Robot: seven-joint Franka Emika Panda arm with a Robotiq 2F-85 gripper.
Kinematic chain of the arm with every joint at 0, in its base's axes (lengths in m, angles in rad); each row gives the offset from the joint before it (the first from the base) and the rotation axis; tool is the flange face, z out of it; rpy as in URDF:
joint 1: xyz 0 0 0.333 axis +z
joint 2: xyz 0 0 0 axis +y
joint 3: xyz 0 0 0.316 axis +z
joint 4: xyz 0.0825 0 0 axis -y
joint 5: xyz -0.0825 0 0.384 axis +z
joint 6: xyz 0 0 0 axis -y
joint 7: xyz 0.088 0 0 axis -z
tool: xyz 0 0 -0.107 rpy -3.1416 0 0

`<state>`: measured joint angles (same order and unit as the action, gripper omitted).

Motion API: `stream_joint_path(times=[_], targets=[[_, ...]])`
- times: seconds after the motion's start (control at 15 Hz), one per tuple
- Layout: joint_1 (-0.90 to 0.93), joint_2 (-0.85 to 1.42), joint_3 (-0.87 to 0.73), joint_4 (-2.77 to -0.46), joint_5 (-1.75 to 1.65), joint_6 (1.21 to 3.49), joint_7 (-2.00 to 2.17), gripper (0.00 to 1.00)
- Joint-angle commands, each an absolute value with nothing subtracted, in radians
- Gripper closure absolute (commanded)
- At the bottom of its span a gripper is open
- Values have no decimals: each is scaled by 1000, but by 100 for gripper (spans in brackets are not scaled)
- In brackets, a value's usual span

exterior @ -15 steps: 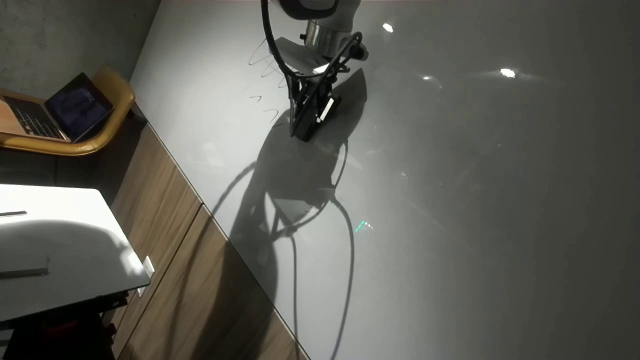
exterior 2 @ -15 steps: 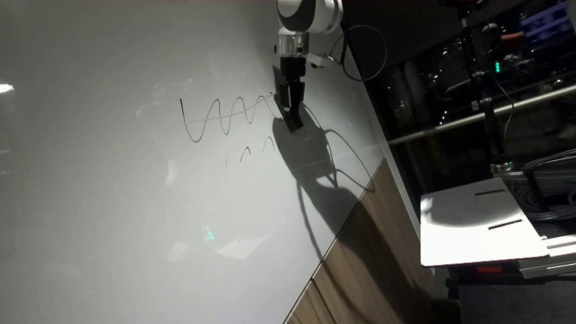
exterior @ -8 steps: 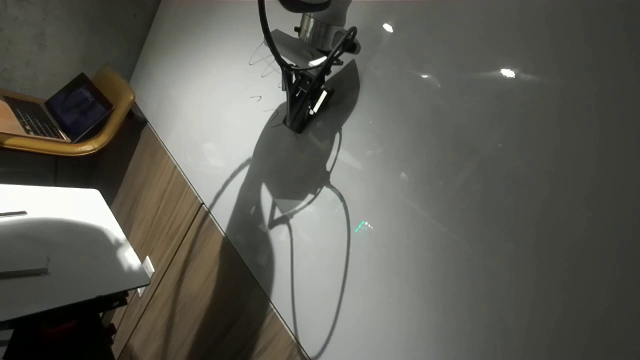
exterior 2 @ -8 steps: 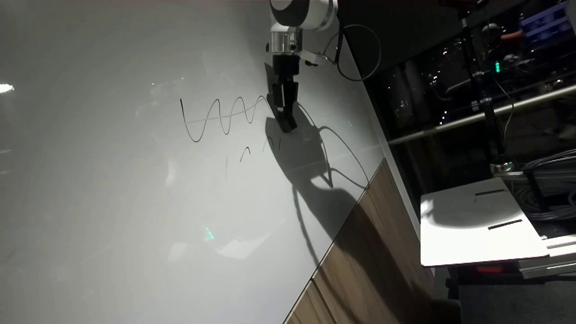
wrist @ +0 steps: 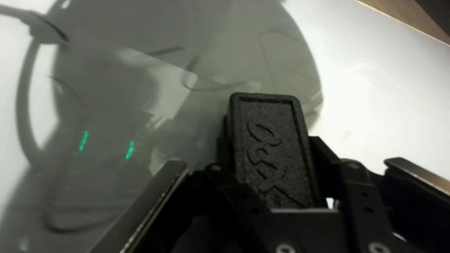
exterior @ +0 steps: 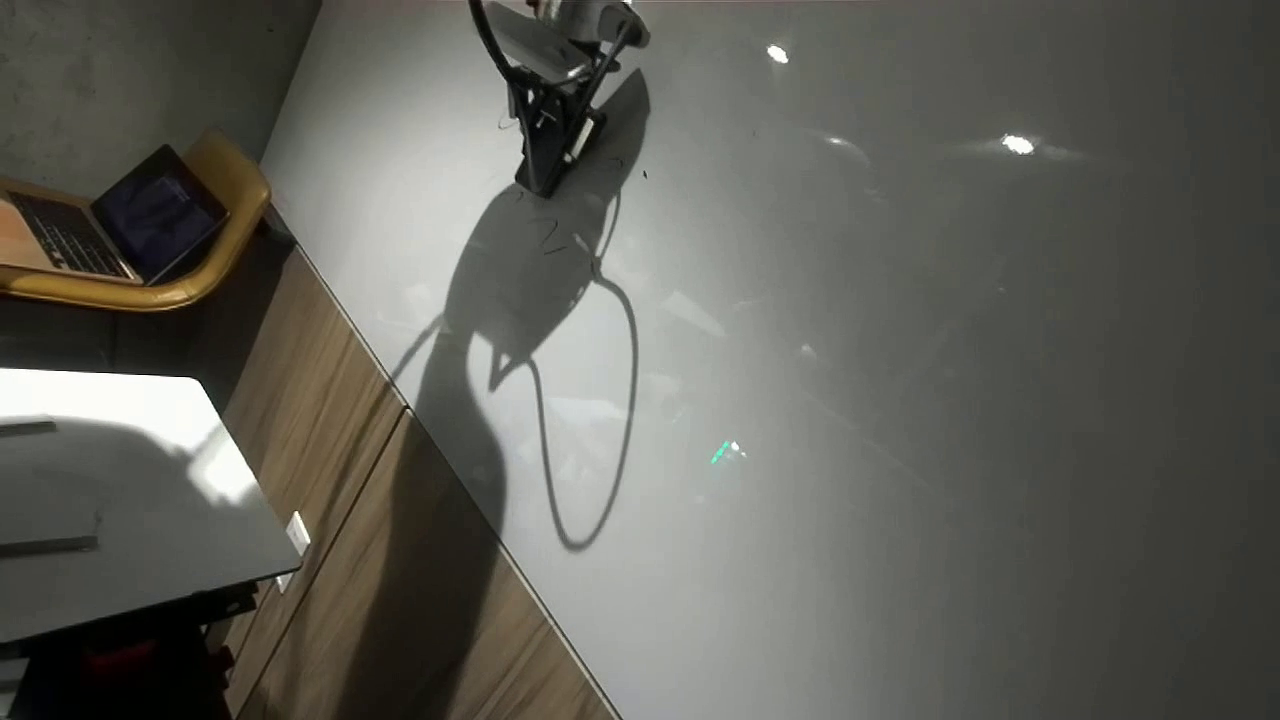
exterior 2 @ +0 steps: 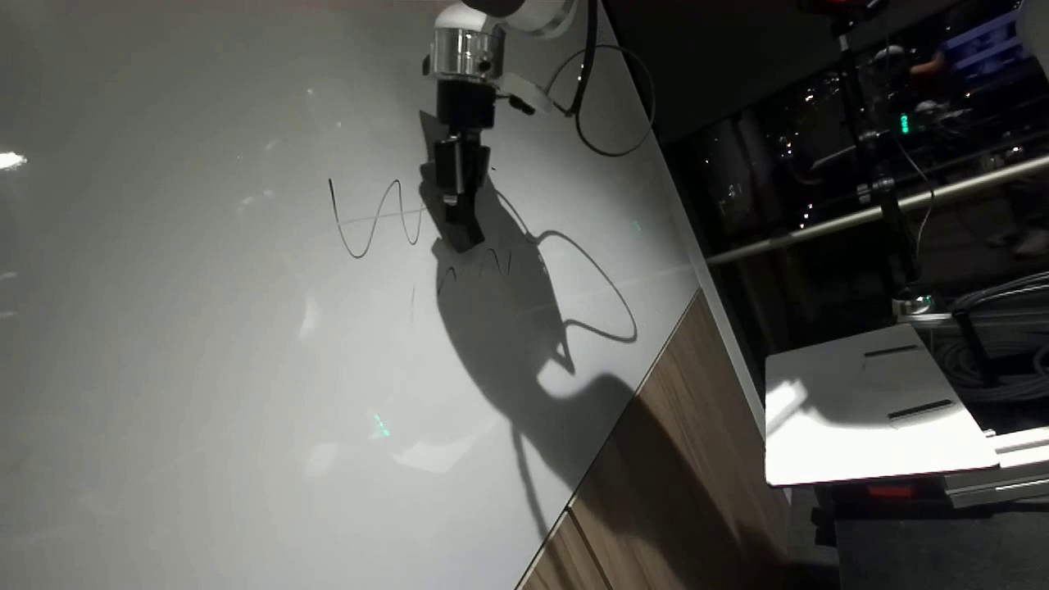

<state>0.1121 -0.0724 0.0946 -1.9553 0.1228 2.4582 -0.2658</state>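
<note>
- Pinching the black eraser (wrist: 269, 135) by its long sides with the end effector (wrist: 271, 163)!
- Looks light, firm, grainy; probably neither slippery nor fragile.
- Best held right there, sides-on.

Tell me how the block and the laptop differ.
The block is held in the gripper, while the laptop rests on a yellow chair. The block looks like one solid piece; the laptop stands open at its hinge. The block is black with script-like lettering, whereas the laptop pairs a dark screen with a lighter base. Both have roughly rectangular shapes.
</note>
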Motion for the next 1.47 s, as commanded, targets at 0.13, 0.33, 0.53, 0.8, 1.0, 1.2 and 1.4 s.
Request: stream_joint_path(times=[0.13,0.33,0.53,0.8,1.0,1.2,1.4], targets=[[233,3,241,-1815,8,2512,-69,68],[295,74,306,-1714,-115,2496,70,68],[339,144,316,-1635,-220,2463,151,68],[360,211,263,-1548,-396,2253,190,68],[364,248,234,-1467,-437,2117,183,68],[372,273,222,-1398,-442,2028,186,68],[379,285,216,-1355,-450,1967,202,68]])
